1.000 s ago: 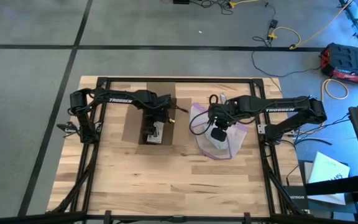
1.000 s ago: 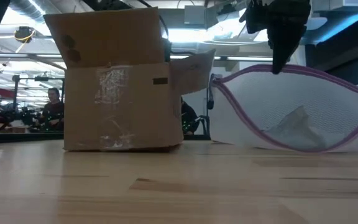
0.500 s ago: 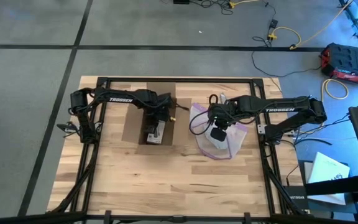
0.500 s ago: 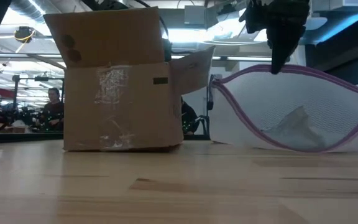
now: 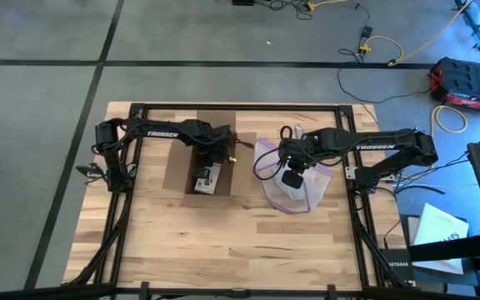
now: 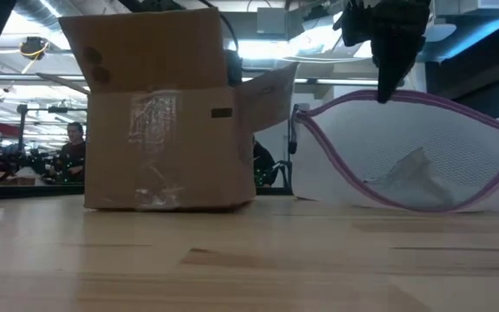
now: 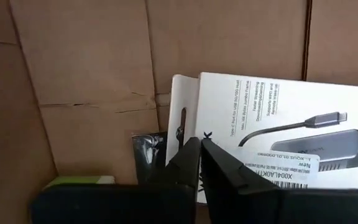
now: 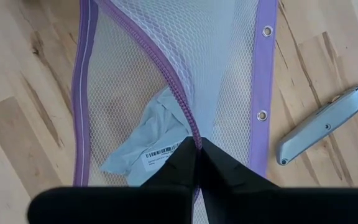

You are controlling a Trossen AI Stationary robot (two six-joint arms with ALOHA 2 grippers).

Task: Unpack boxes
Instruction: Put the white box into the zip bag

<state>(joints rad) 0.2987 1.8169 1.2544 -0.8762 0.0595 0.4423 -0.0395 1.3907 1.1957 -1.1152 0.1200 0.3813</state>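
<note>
An open brown cardboard box (image 5: 182,167) (image 6: 163,147) stands on its base at the table's left middle, flaps spread. My left gripper (image 7: 199,144) (image 5: 207,171) reaches down into it, shut at a white product carton (image 7: 278,143) that lies on the box floor. A mesh bag with a purple zip edge (image 8: 173,74) (image 6: 414,156) rests on its underside to the right of the box. My right gripper (image 8: 197,142) (image 6: 386,91) is shut on its zip. A grey wrapped packet (image 8: 145,146) lies inside the bag. My left gripper comes from above, pointing down, and its fingertips meet at one side edge of the white carton (image 7: 205,127). The fingers cover the exact place of contact. The carton lies flat on the box floor. My right gripper pinches the purple zip edge (image 8: 190,121) between its two fingers from above, slanting down. That edge is held up as the top of the bag's arch (image 6: 423,97), while the bag's bottom stays on the table.
A grey utility knife (image 8: 325,124) lies on the wood beside the bag. More small items (image 7: 148,152) lie on the box floor by the carton. The near half of the table (image 5: 240,242) is bare wood. A person sits in the room behind (image 6: 74,139).
My left gripper has shut inside the box without moving from its place. The box has shifted slightly toward the table's left and its right flap has moved a little. The right arm and the bag have kept still.
</note>
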